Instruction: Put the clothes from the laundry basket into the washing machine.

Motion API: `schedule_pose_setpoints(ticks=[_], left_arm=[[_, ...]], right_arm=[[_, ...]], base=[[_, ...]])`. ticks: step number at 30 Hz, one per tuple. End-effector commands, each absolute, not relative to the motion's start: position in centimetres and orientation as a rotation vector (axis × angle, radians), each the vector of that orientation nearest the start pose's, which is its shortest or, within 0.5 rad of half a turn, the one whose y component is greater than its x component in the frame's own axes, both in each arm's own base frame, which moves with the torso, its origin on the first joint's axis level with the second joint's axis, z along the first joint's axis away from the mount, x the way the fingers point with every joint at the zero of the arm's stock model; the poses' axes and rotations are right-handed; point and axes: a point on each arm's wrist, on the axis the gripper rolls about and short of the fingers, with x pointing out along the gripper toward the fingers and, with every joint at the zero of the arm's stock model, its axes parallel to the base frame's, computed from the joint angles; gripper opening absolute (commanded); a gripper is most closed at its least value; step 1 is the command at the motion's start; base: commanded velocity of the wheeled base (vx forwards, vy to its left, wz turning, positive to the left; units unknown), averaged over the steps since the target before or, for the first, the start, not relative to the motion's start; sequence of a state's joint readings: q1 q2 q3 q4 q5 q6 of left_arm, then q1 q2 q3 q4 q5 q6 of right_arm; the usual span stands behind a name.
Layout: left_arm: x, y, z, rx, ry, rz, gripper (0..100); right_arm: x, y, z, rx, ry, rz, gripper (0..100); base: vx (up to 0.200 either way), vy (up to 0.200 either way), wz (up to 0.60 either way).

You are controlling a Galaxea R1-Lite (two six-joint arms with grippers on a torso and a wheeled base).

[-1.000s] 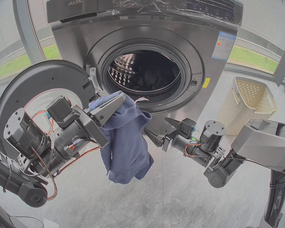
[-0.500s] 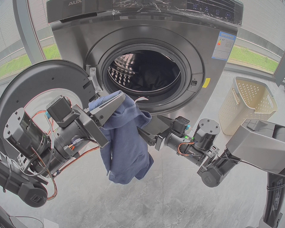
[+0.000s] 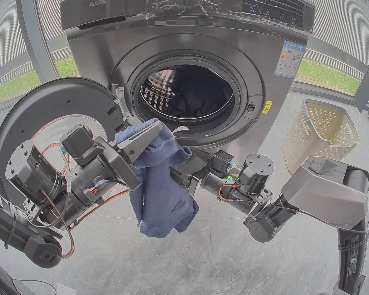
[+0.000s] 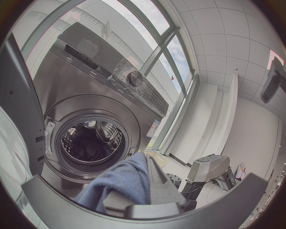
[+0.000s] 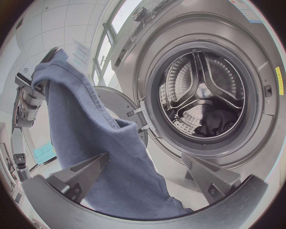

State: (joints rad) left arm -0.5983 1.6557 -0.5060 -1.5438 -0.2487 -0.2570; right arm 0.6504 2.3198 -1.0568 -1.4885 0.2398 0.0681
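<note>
A limp blue garment hangs before the grey washing machine, door open, dark clothes inside its drum — cream laundry basket stands to its right.

The washing machine front is smooth satin grey metal, and the drum inside is shiny perforated steel. Crinkly glossy plastic film covers the control panel. The blue garment is soft matt knit cloth. The laundry basket is matt cream plastic, and the floor is smooth stone-look tile.

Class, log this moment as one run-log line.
left gripper: shut on blue garment | right gripper: open, at garment | washer door: open
</note>
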Motion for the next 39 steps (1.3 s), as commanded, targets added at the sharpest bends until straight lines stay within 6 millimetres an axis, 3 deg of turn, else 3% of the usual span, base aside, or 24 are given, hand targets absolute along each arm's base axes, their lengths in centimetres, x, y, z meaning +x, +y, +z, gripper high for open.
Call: schedule_pose_setpoints(ticks=[1,7,11,15,18,22,28,33,39], left_arm=[[21.2,-15.1,20.8,-0.309,-0.286,-0.882,0],[21.3,-15.0,20.9,-0.310,-0.287,-0.879,0],[21.4,-15.0,20.8,-0.309,-0.285,-0.876,0],[21.4,-14.9,21.0,-0.314,-0.291,-0.873,0],[21.4,-14.9,21.1,-0.316,-0.295,-0.870,0],[21.4,-14.9,21.2,-0.320,-0.301,-0.868,0],[21.3,-14.8,21.4,-0.321,-0.307,-0.861,0],[21.0,-14.5,21.8,-0.323,-0.323,-0.857,0],[20.9,-14.4,22.3,-0.334,-0.346,-0.825,0]], right_arm=[[33.9,27.0,9.6,0.113,-0.206,0.904,0],[33.7,27.0,9.9,0.114,-0.210,0.906,0],[33.8,26.1,11.1,0.118,-0.233,0.883,0],[33.1,23.7,13.1,0.116,-0.246,0.843,0],[31.4,21.3,15.6,0.121,-0.265,0.793,0],[28.6,19.5,17.7,0.146,-0.276,0.754,0],[25.5,17.0,19.9,0.164,-0.309,0.715,0],[24.1,15.4,21.5,0.215,-0.349,0.659,0],[23.7,15.4,23.3,0.256,-0.407,0.636,0]], base=[[0.000,0.000,0.00],[0.000,0.000,0.00],[0.000,0.000,0.00],[0.000,0.000,0.00],[0.000,0.000,0.00],[0.000,0.000,0.00],[0.000,0.000,0.00],[0.000,0.000,0.00],[0.000,0.000,0.00]])
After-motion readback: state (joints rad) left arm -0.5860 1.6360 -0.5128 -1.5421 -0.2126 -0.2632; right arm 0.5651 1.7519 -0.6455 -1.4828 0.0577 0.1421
